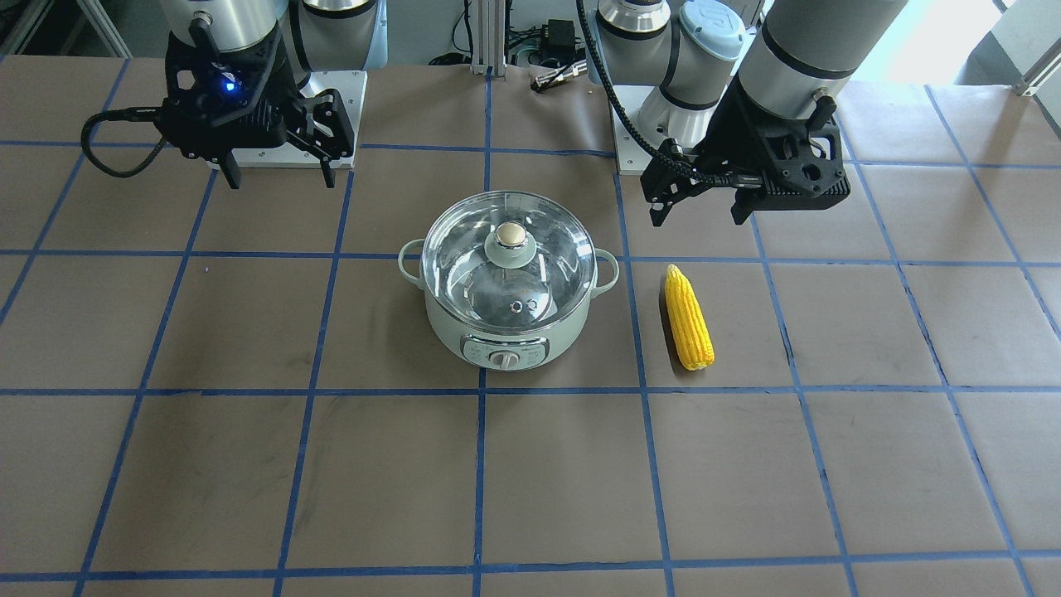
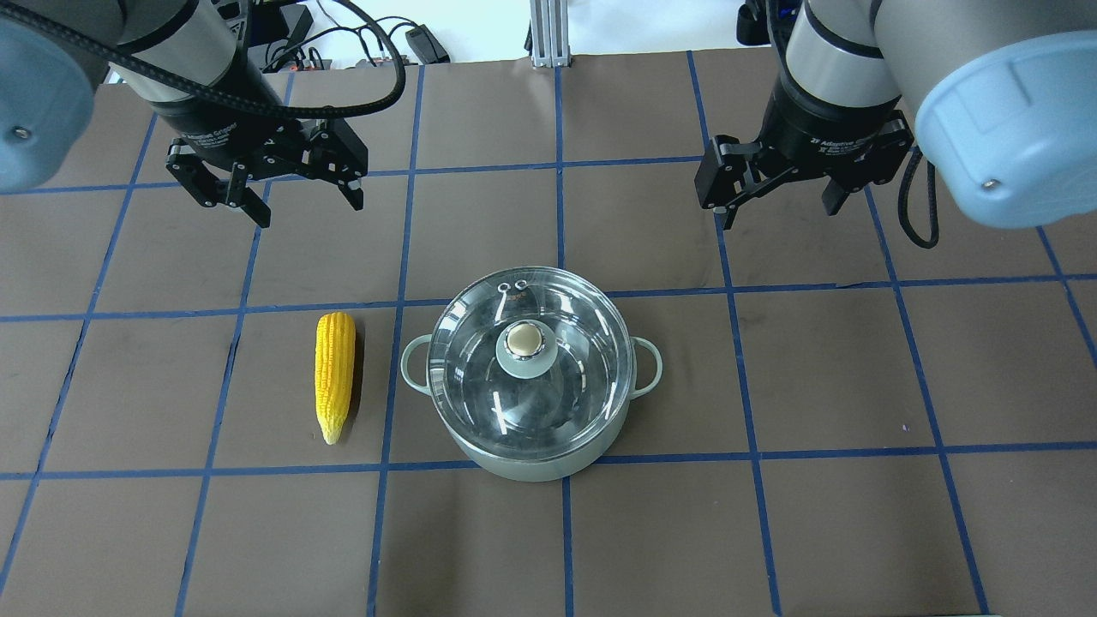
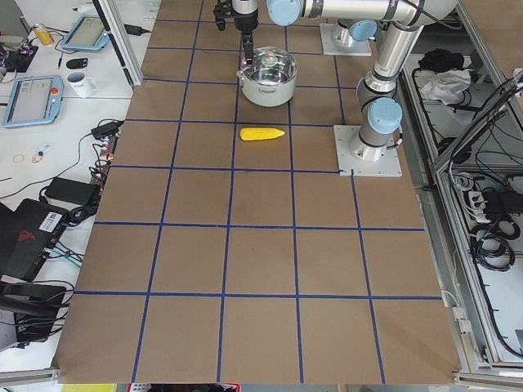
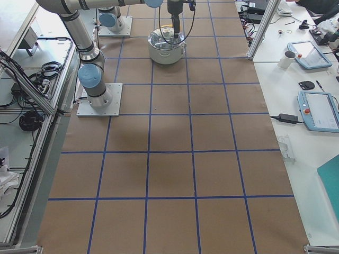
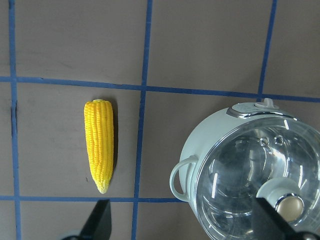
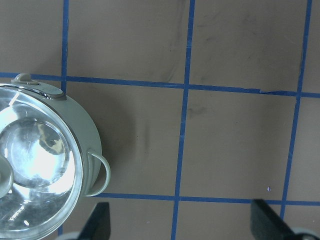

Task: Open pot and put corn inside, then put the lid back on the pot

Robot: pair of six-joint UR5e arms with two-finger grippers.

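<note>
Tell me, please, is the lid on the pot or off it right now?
On. The lid sits level across the rim of the pot, knob upward, and the corn lies outside on the table beside it.

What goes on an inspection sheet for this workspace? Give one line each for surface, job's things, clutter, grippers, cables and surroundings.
Surface: brown table, blue tape grid.
Job's things: pot mid-table, lid on it; corn lies on the robot's left of the pot, apart.
Clutter: nothing seen.
Grippers: left gripper and right gripper both open, empty, above the table.
Cables: black cable along the left arm; a black loop at the right wrist.
Surroundings: tablets and a mug on a side bench.
</note>
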